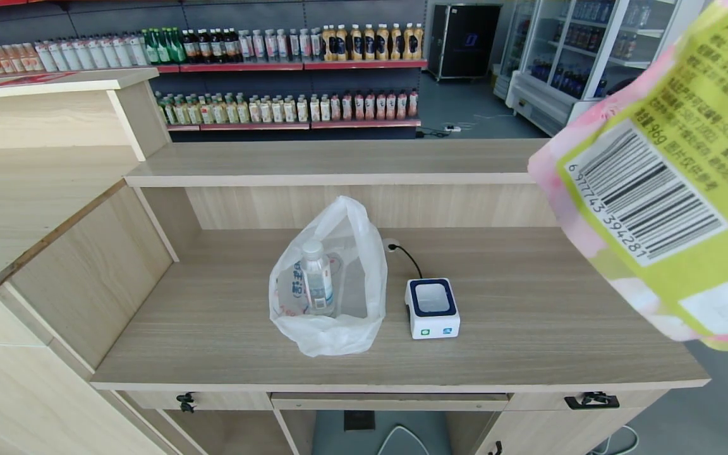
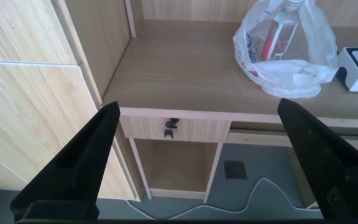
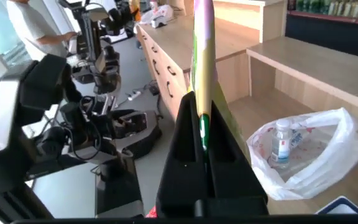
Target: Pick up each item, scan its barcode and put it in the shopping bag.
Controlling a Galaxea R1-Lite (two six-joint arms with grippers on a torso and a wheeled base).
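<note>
While right gripper (image 3: pixel 201 127) clamps packet (image 1: pixel 667 189), edges cropped, bottle (image 1: pixel 317 278) veiled in bag (image 1: pixel 371 272)

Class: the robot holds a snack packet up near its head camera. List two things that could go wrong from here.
1. The right tool holds the thin packet in a narrow pinch, so it may slip.
2. The shopping bag has a slumped mouth and an upright bottle inside. The packet might snag or topple it.

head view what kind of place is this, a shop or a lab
Most likely a small shop's checkout: shelves of bottled drinks behind, glass-door fridges, and a barcode scanner beside a shopping bag on the wooden counter. The right end effector holds a barcoded packet.
</note>
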